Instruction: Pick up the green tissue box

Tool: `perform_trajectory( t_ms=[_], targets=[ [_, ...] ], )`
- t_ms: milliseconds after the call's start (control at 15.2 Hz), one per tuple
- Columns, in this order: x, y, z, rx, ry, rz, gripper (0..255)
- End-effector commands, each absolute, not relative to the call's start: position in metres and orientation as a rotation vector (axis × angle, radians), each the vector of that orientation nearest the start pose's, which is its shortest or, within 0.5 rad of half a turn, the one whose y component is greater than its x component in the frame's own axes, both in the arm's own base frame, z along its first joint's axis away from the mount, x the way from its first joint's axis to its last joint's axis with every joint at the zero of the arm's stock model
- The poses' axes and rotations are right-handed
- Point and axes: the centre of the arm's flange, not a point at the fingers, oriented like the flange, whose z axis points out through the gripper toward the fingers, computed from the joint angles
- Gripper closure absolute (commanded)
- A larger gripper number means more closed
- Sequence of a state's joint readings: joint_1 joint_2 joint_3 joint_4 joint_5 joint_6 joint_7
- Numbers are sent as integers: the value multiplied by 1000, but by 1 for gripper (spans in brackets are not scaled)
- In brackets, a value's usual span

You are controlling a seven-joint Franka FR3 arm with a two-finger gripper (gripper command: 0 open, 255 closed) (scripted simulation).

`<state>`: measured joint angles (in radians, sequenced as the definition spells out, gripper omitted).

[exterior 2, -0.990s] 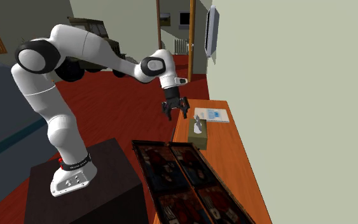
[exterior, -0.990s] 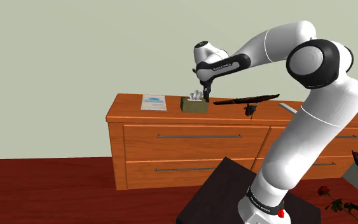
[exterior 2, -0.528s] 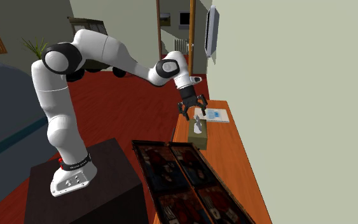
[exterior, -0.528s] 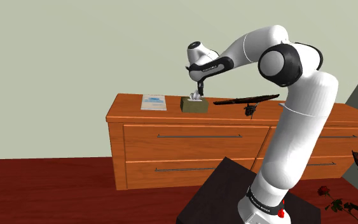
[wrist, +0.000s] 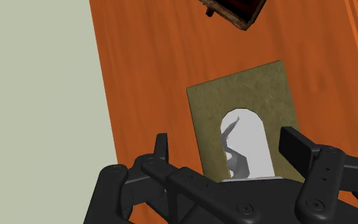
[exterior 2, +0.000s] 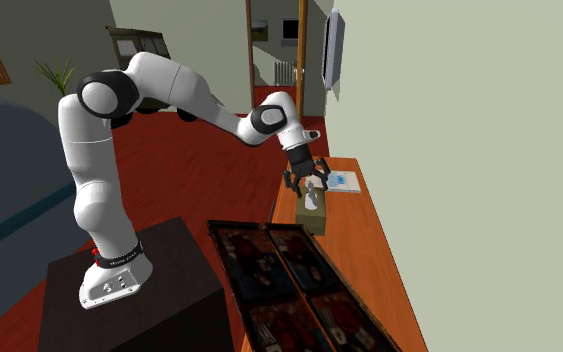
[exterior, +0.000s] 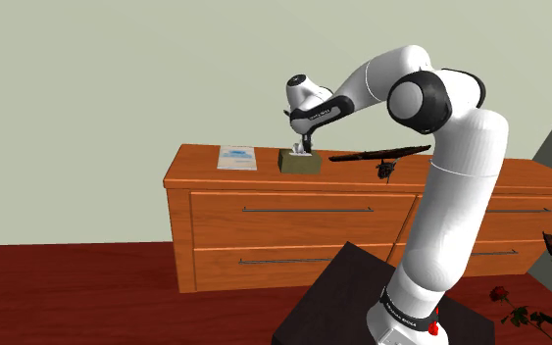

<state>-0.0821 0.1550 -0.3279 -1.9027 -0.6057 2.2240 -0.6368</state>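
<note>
Hangs right over the olive-green tissue box (wrist: 247, 95) and its white tissue (wrist: 248, 137) on the orange dresser (exterior: 197, 170), with the black gripper (wrist: 228, 141) spread wide open, holding nothing.

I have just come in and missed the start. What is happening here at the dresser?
A white robot arm is reaching for the olive-green tissue box that stands on the orange-brown wooden dresser. Its black pincer hangs right above the box, open, its fingers standing on either side of it. They do not clasp the box yet, so it is not lifted. A white tissue pokes out of its slot.
</note>
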Motion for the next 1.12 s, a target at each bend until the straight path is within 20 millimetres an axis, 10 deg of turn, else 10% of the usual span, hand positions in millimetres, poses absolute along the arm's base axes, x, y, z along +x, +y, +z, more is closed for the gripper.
perform_trajectory(
  t_ms=[0, 66, 132, 1056],
  targets=[
    [558, -253, 440, 2467, 724, -183, 0],
    [558, -253, 440, 2467, 724, -183, 0],
    [557, -253, 440, 2467, 724, -183, 255],
    [558, -253, 466, 2467, 724, -183, 255]
  ],
)
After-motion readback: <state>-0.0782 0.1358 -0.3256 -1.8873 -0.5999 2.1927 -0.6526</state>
